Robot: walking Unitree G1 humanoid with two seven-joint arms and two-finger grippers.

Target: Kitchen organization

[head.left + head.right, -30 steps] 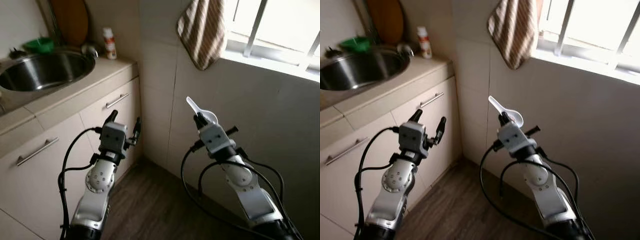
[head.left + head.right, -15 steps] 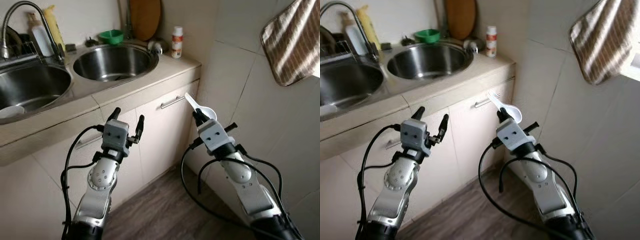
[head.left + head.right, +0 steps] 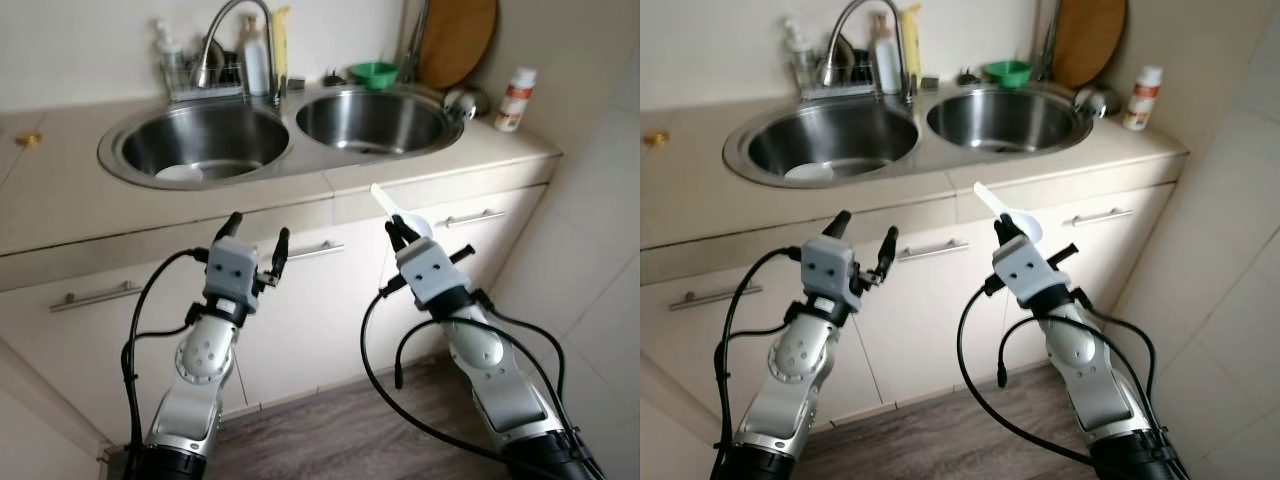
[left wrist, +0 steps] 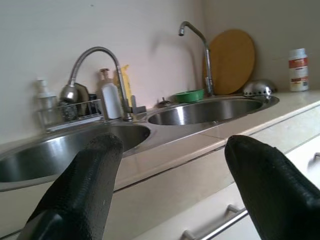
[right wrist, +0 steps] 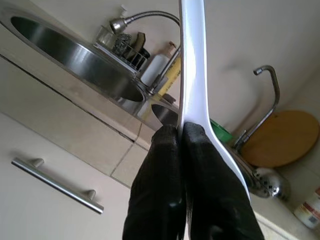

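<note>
My right gripper (image 3: 394, 229) is shut on a white plastic spoon (image 3: 382, 199), held up in front of the cabinet fronts with the handle pointing up and away. The right wrist view has the two black fingers (image 5: 167, 165) pressed together on the spoon (image 5: 193, 70). My left gripper (image 3: 259, 227) is raised beside it at the same height, open, with nothing between its fingers (image 4: 85, 185). Both are held in front of and higher than a beige counter (image 3: 60, 215) that holds a double steel sink, with a left basin (image 3: 235, 135) and a right basin (image 3: 385, 115).
A white dish (image 3: 180, 173) lies in the left basin. Behind the sinks are a faucet (image 3: 232, 25), bottles in a rack (image 3: 200, 75), a green bowl (image 3: 373, 73) and a round wooden board (image 3: 457, 38). A white bottle (image 3: 516, 93) stands at the counter's right end. Cabinet handles (image 3: 316, 250) face me.
The whole picture has swung from the tiled wall, towel and window round to the sink counter, so the camera turned left. Both arms keep their pose, with the spoon still held.
</note>
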